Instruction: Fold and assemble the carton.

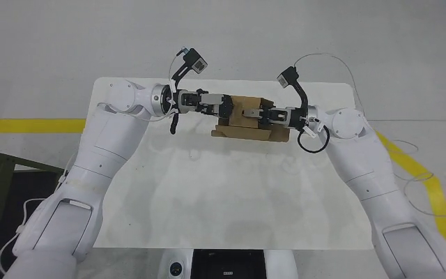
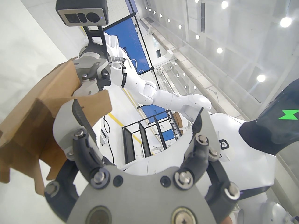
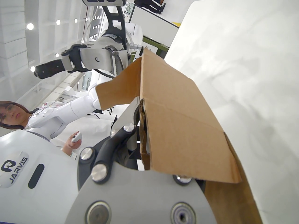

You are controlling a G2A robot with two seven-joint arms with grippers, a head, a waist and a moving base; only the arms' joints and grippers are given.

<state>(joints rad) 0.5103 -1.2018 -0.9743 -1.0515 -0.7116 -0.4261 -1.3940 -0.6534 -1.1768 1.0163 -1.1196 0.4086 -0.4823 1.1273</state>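
While right jaws clamp carton (image 1: pixel 244 132) edge | left jaws open at opposite end

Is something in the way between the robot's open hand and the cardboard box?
No, nothing visible stands between them. The left gripper is open, and one of its fingers sits right beside a flap of the carton. The right gripper grips the carton's other end, away from that gap.

No legible text or sign stands on the carton (image 1: pixel 245 132).
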